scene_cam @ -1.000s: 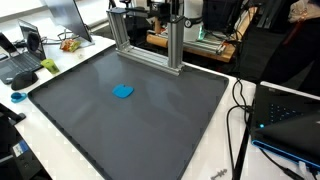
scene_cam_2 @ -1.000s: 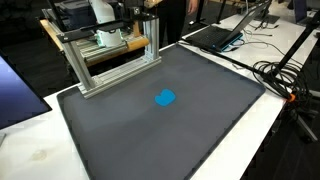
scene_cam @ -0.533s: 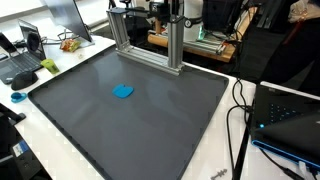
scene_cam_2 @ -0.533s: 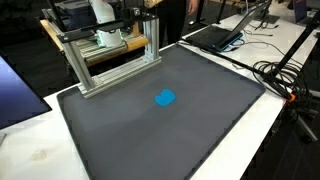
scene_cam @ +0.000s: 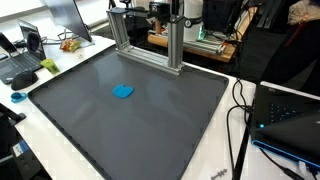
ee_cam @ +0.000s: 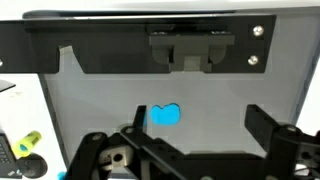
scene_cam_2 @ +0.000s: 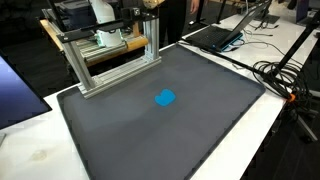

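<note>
A small blue object point(scene_cam: 123, 91) lies flat on the dark grey mat point(scene_cam: 150, 120), a little off its middle; it also shows in the other exterior view point(scene_cam_2: 165, 98) on the mat point(scene_cam_2: 200, 120). In the wrist view the blue object point(ee_cam: 165, 115) lies on the mat just inside the left finger of my gripper point(ee_cam: 195, 110). The gripper hangs well above the mat, its two dark fingers wide apart with nothing between them. I cannot make out the gripper in either exterior view.
An aluminium frame point(scene_cam: 150, 40) stands at the mat's far edge, also seen in the other exterior view point(scene_cam_2: 110, 55). Laptops point(scene_cam: 20, 60) point(scene_cam_2: 220, 35) and cables point(scene_cam: 240, 110) point(scene_cam_2: 280, 75) lie beside the mat. A white table rim point(scene_cam_2: 30, 150) surrounds it.
</note>
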`<state>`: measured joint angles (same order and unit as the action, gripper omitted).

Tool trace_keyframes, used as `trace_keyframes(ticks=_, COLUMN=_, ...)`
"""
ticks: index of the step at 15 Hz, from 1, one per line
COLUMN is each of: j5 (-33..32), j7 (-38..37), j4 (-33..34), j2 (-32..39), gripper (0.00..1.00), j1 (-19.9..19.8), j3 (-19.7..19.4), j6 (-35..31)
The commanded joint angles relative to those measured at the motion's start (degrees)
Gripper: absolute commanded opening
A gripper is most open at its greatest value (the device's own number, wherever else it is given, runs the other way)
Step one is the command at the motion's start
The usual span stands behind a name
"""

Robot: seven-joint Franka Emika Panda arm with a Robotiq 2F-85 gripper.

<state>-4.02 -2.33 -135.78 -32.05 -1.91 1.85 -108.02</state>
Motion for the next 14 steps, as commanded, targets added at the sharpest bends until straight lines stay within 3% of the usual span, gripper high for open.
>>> trace_keyframes(ticks=1, j5=-0.26, j7=-1.4, j4=13.84, j2=11.73, gripper=1.0, j1=0.67, j3=1.0, j6=4.16)
trace_keyframes(ticks=4, j5=-1.37, j7=-3.39, j4=21.91, j2=18.87, gripper=1.0, j1=1.32, j3=2.99, j6=5.18)
trace_keyframes(ticks=8, j5=-9.23, j7=-10.2, j4=30.52, j2=31.07, gripper=1.0, j1=2.2, j3=6.14, j6=5.35)
trace_keyframes(ticks=9, j5=-11.3, j7=-11.84, j4=31.58, j2=33.77, gripper=1.0, j1=2.63, j3=6.14, j6=4.17)
trace_keyframes(ticks=10, j5=-7.66, j7=-8.7, j4=26.17, j2=26.98, gripper=1.0, j1=3.06, j3=4.77, j6=2.95)
trace_keyframes(ticks=14, j5=-9.93, j7=-10.95, j4=30.23, j2=34.26, gripper=1.0, j1=3.82, j3=4.62, j6=2.8)
